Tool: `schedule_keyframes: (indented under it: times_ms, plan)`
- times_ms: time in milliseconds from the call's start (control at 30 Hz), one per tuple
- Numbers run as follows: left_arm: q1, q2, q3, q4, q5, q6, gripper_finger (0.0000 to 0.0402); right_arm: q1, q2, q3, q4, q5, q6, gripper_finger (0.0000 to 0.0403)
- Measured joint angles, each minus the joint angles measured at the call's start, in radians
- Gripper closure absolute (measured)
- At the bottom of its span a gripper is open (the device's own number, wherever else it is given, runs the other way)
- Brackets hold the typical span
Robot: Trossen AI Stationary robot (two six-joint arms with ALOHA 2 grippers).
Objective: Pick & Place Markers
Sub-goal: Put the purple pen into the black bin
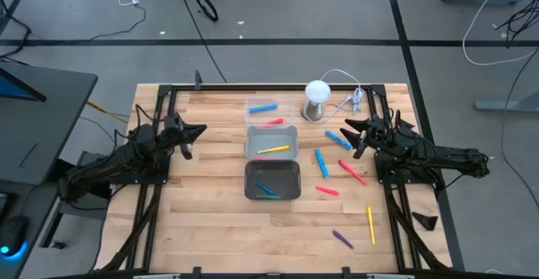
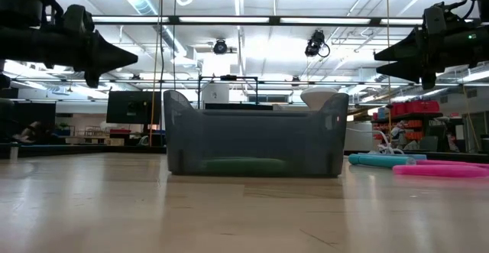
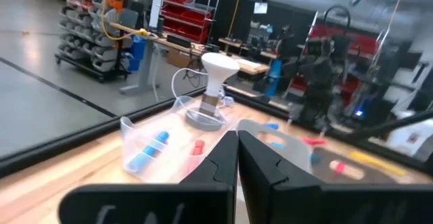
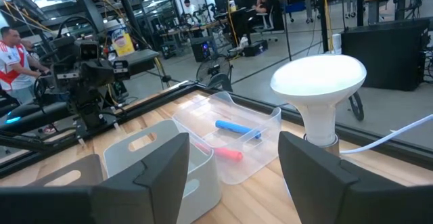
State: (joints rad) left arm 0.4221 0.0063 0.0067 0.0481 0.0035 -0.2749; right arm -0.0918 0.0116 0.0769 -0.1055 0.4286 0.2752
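Observation:
Markers lie loose on the table's right half: two blue (image 1: pixel 339 139) (image 1: pixel 322 163), a pink (image 1: pixel 352 172), a red (image 1: pixel 327 190), a yellow (image 1: pixel 370 224) and a purple (image 1: pixel 342 238). A blue marker (image 4: pixel 237 127) and a red one (image 4: pixel 229 153) lie in the clear tray (image 1: pixel 264 110). A yellow one (image 1: pixel 273 149) lies in the light grey tray (image 1: pixel 271 142). Green and blue ones (image 1: pixel 268 190) lie in the dark grey tray (image 1: pixel 272 180). My left gripper (image 3: pixel 237 156) is shut and empty, raised left of the trays. My right gripper (image 4: pixel 233 163) is open and empty, raised near the blue marker by the cylinder.
A white-domed metal cylinder (image 1: pixel 317 100) with a white cable stands at the far side, right of the clear tray. The three trays sit in a row down the table's middle. Bare wood lies at the left (image 1: pixel 202 195). Black frame rails run along the table's edges.

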Motion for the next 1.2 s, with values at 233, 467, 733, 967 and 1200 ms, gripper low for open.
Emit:
schedule_keyframes:
  times_ms: [233,467,733,967,1200]
  plan:
    - [0.0,0.0,0.0,0.014,0.0,-0.002,0.0387,0.0,0.0,0.0,0.0,0.0,0.0,0.0172]
    - [0.0,0.0,0.0,0.02,-0.001,-0.002,0.0387,0.0,0.0,0.0,0.0,0.0,0.0,0.0172]
    - [0.0,0.0,0.0,0.02,-0.002,-0.002,0.0387,-0.001,0.0,0.0,0.013,0.01,0.0,0.0172]
    - [0.0,0.0,0.0,0.021,-0.003,-0.001,0.0387,-0.001,0.0,0.0,0.047,0.049,0.001,0.0172]
    - [0.0,0.0,0.0,0.021,-0.003,-0.002,0.0387,0.0,0.0,0.0,0.045,0.051,0.042,0.0172]
